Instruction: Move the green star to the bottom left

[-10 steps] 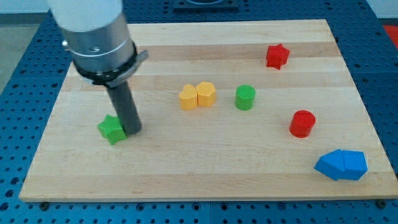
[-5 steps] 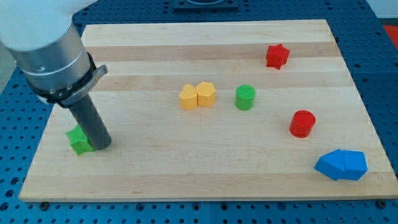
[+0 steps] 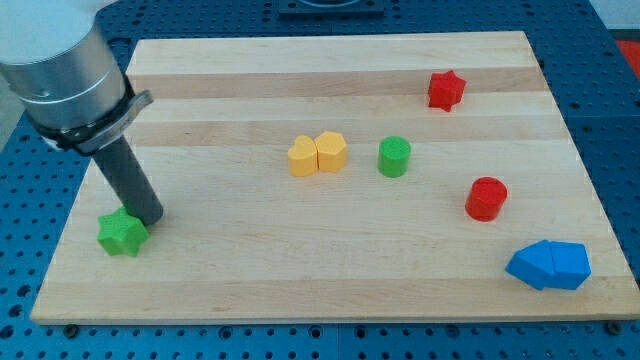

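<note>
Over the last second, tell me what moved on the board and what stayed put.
My tip pushed the green star toward the view's left and bottom; the star now sits near the board's bottom-left corner, with the tip at its upper right edge. The yellow blocks, green cylinder, red star, red cylinder and blue blocks stayed put.

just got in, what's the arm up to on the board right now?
It is pushing the green star toward the bottom left of the wooden board. My tip sits against the star's upper right side, and the star already lies near the board's bottom left corner. The two yellow blocks, green cylinder, red star, red cylinder and blue blocks sit elsewhere, away from the tip.
</note>
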Available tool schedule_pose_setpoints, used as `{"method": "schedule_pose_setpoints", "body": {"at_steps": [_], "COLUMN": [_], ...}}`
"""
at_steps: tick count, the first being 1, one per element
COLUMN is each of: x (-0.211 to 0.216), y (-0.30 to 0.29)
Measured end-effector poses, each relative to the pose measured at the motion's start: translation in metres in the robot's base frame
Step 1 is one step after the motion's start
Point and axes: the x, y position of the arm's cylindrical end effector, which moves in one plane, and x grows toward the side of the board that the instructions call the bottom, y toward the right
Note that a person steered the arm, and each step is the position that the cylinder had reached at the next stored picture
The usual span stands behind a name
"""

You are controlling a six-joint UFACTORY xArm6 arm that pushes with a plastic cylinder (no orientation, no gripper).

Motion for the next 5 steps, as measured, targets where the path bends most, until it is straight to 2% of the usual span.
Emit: {"method": "schedule_pose_setpoints", "body": {"at_steps": [3,5], "x": [-0.012,0.021], "y": [-0.016,-0.027]}}
